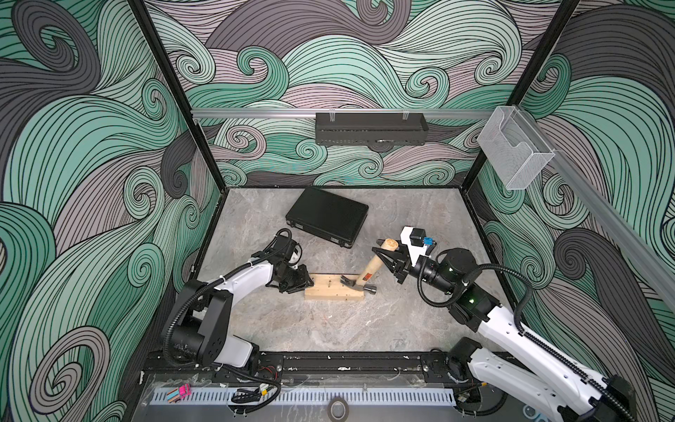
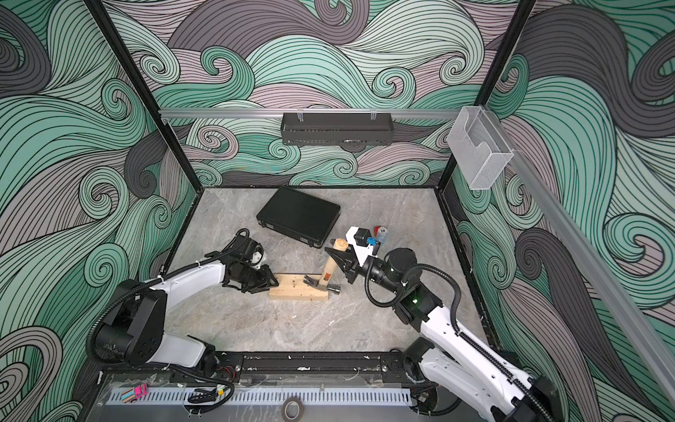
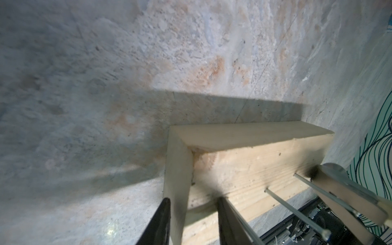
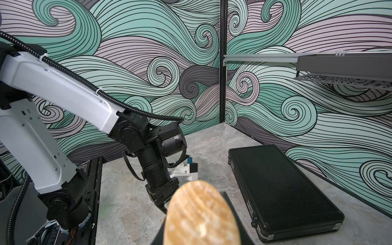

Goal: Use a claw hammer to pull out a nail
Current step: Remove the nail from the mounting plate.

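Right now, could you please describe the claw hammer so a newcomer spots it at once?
On the grey table lies a wooden block. At its end nearer the right gripper stands the claw hammer, steel head down. Only it has a pale, labelled handle.

- Bright and even across both top views; soft, short shadows on the grey table [image 1: 328, 329].
- Bowed, stretched lines on the wall [image 1: 91, 146] toward the corners of the frame.
- Dimmer in the left wrist view, with a wide dark shadow cast beside the wood block [image 3: 244, 161]; soft blur nearest the lens.
- In the right wrist view, butt of the hammer [image 4: 201, 214] large and out of focus, black case [image 4: 286, 191] sharp.
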`<state>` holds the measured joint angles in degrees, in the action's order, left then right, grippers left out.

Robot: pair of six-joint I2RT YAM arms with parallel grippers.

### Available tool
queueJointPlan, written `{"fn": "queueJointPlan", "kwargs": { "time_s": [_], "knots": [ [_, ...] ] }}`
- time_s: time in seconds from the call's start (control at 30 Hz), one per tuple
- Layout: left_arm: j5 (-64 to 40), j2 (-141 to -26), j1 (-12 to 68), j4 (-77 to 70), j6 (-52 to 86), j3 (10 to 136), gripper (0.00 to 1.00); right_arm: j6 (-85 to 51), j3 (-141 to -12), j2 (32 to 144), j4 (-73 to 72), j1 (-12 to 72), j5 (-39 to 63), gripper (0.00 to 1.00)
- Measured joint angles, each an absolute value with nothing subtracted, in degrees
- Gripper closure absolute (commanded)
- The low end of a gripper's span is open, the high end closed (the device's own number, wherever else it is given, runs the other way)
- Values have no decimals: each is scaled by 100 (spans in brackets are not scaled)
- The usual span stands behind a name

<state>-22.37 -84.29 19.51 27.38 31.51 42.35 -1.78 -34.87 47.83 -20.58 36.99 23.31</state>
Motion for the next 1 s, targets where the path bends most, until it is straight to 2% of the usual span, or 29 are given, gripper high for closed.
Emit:
{"fn": "queueJointPlan", "kwargs": {
  "time_s": [1.0],
  "knots": [
    [-2388,-8525,1925,2467,3151,4206,66,-475,-3065,4602,-2637,3629,2167,100]
  ]
}}
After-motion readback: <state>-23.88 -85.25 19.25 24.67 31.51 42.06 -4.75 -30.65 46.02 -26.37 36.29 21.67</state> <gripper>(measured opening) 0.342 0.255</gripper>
